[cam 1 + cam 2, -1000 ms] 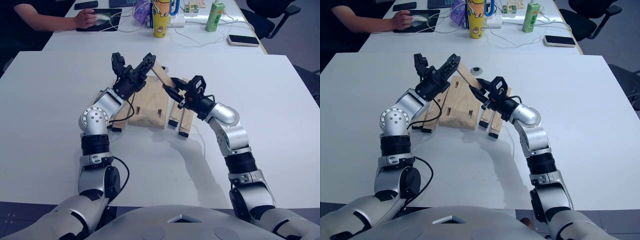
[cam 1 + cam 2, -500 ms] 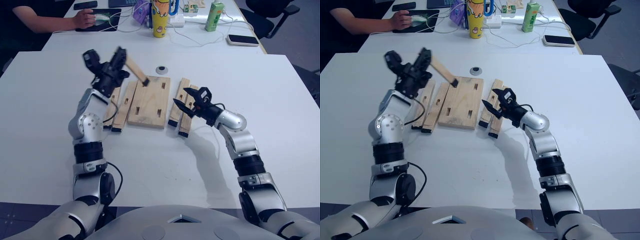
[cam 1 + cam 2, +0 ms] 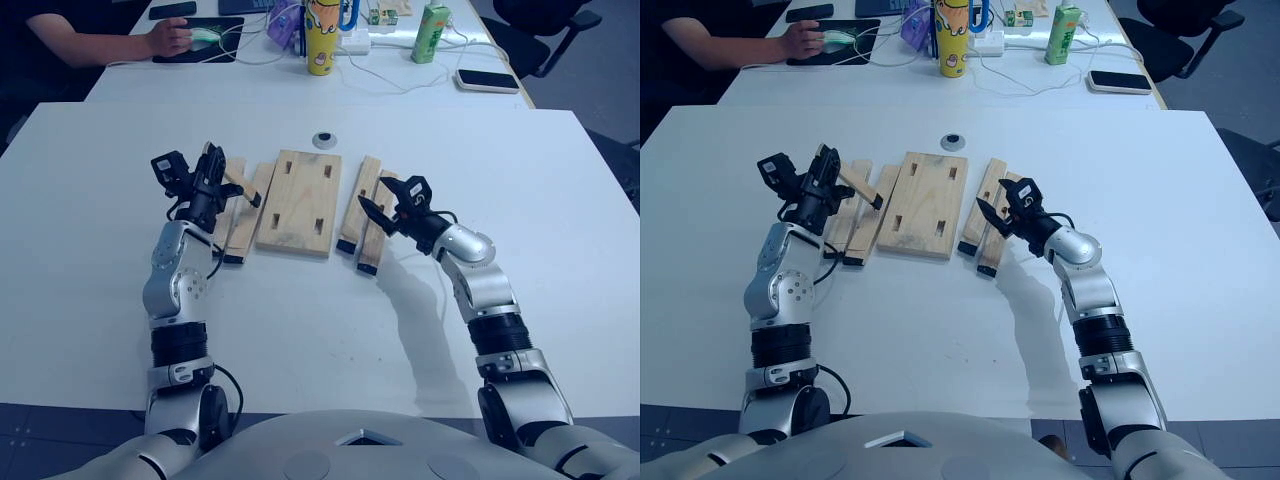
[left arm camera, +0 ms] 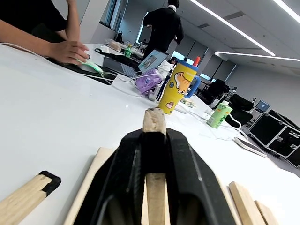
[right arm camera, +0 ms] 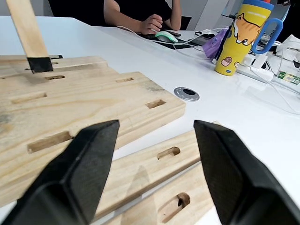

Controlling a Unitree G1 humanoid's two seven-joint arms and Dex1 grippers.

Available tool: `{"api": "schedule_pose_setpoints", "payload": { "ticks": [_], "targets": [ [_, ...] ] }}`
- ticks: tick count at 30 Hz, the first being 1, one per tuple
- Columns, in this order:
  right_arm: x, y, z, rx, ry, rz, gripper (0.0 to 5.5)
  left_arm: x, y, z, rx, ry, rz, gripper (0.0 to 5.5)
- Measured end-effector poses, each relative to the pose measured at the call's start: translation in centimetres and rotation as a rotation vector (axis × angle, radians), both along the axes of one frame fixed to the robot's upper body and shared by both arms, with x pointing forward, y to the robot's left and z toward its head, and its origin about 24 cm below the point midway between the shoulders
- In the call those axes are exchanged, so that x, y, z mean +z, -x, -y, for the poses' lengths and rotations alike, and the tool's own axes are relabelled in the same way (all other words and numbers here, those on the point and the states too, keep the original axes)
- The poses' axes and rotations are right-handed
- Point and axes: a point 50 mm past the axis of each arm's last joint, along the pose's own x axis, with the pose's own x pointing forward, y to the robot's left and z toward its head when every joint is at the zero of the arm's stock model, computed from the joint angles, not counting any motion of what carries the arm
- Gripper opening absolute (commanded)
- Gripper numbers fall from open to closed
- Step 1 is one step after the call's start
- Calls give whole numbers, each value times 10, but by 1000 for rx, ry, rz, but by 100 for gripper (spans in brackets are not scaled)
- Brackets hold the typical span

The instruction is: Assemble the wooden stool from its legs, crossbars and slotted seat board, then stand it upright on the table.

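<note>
White table (image 3: 520, 300) is carrying all the stool parts but the held stick, lying flat, nothing joined yet. Seat board (image 3: 300, 200) is sitting in the middle with its slots facing up. Left pair of slotted pieces (image 3: 250, 212) is lying just beside it on the robot's left, right pair of slotted pieces (image 3: 352, 215) just beside it on the right. Yellow cup (image 3: 321, 40) is standing on the desk behind, well apart.

Left gripper (image 3: 213, 178) is pinching a black-tipped stick (image 3: 240, 188) and holding it tilted above the left pair, black end pointing toward the board. In the left wrist view its fingers (image 4: 183, 159) are clamping both sides of it. Right gripper (image 3: 375, 197) is hovering over the right pair with fingers (image 5: 79, 173) spread wide, carrying nothing.

Handling, my read: parts are looking like plain softwood, so stiff, light and not fragile, with raw grain giving decent friction. Stick is narrow, so gripping near mid-length across the flat faces is looking safest. A hold near one end is risking a pivot when the tip is pushed into a slot. Board is looking too wide to span, so it is needing an edge grip or pinning down. Slots are looking snug, so alignment is mattering more than force.
</note>
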Motion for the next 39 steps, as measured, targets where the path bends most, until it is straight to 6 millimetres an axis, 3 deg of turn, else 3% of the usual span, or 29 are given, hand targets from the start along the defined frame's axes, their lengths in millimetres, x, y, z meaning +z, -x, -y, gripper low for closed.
{"api": "schedule_pose_setpoints", "payload": {
  "ticks": [4, 15, 23, 39],
  "targets": [
    [0, 0, -2, -3, -7, 4, 296, -7, -3, -3, -2, -14, -16, 44],
    [2, 0, -5, -6, -15, 15, 296, -5, -15, -10, -13, -11, -8, 44],
    [-2, 0, -5, -7, -4, 3, 296, 13, -19, -6, -40, 21, 61, 44],
    [-4, 0, -7, -3, -5, -2, 296, -3, -24, -17, -27, -44, -2, 44]
  ]
}}
